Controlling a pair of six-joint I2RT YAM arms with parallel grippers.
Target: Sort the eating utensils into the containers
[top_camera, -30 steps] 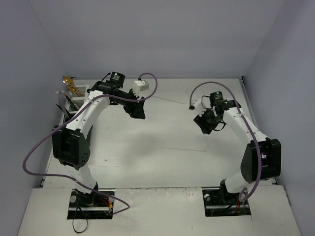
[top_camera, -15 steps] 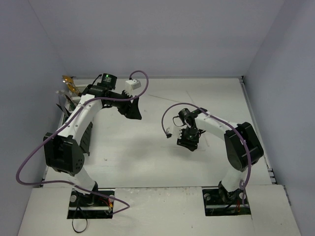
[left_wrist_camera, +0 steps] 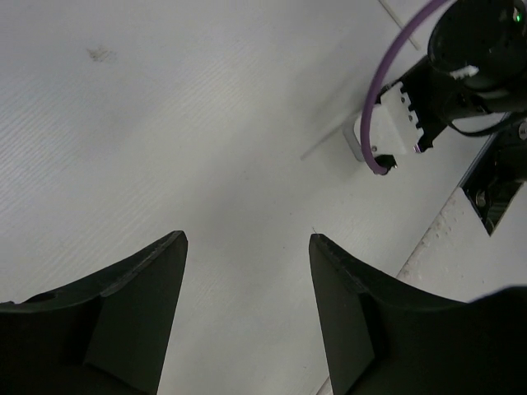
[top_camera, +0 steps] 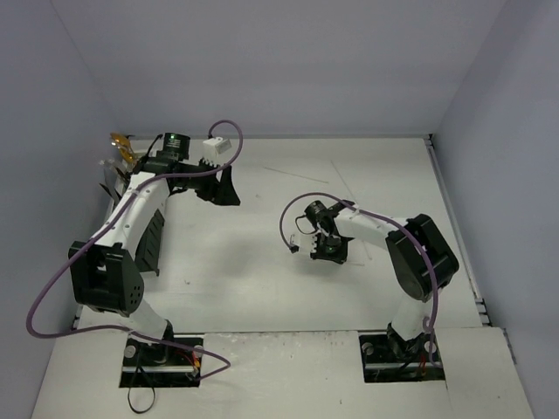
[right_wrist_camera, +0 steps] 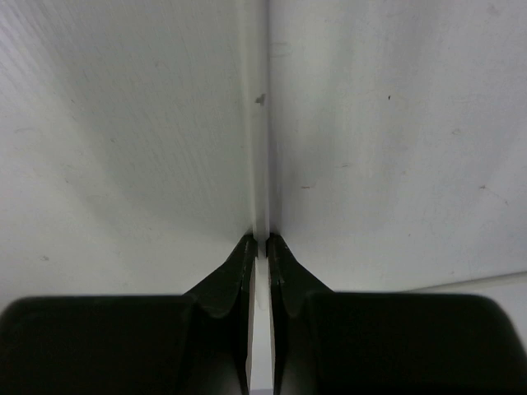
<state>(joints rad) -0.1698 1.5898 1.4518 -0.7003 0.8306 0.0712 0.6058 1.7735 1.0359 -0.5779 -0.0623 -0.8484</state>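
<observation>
Right gripper (right_wrist_camera: 259,240) swung in to mid-table and now pinches a thin white stick (right_wrist_camera: 259,123); left gripper (left_wrist_camera: 247,240) hangs open, empty. Gold spoons (top_camera: 120,145) look binned already, so mostly sticks left, I'd guess.

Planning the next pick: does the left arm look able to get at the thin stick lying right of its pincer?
Probably yes: the left pincer stands open and nothing lies between it and the thin stick.

No legible txt, brand, no. or sign is found in any view. Nothing readable is made out on the bench (top_camera: 262,279), the left arm (top_camera: 140,206), the right arm (top_camera: 377,225) or the containers (top_camera: 150,246) at the left edge: too small & partly hidden.
</observation>
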